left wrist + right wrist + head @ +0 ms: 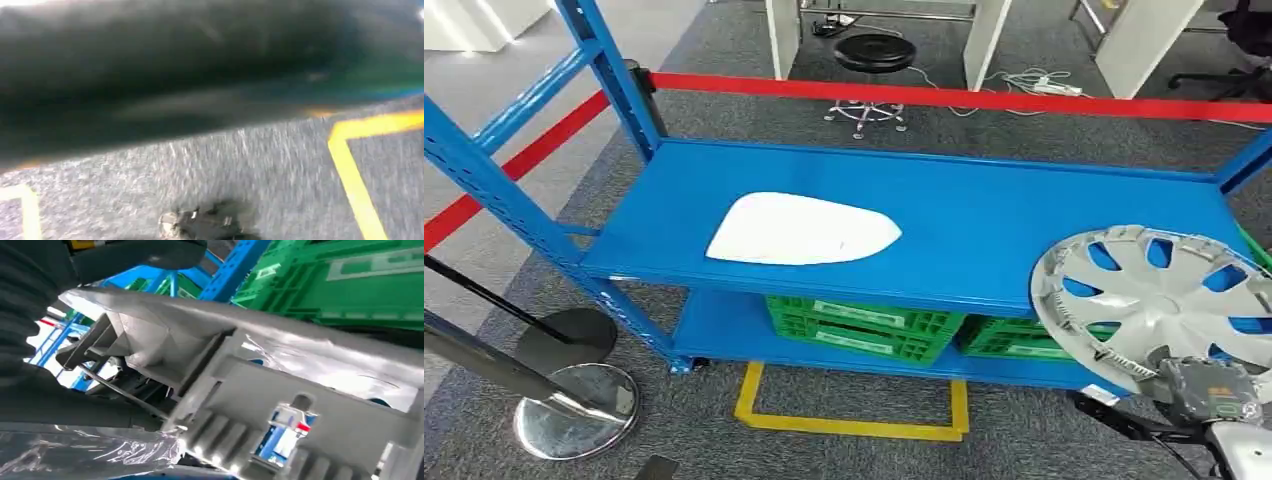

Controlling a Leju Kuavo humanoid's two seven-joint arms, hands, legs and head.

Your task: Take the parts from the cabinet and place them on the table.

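Observation:
A silver wheel cover (1159, 295) with blue showing through its openings hangs at the front right corner of the blue cabinet's upper shelf (1024, 220). My right hand (1211, 392) grips it by its lower rim. In the right wrist view the cover's ribbed grey back (280, 385) is very close, with my right hand (30, 320) dark and closed around its edge. A smooth white teardrop-shaped part (802, 230) lies flat on the left half of that shelf, well apart from the hand.
Green crates (864, 325) stand on the lower shelf. Red barrier tape (944, 97) runs behind and to the left of the cabinet. Chrome stanchion bases (576, 410) stand at the front left. Yellow tape (854, 425) marks the carpet in front. A black stool (874, 55) stands beyond.

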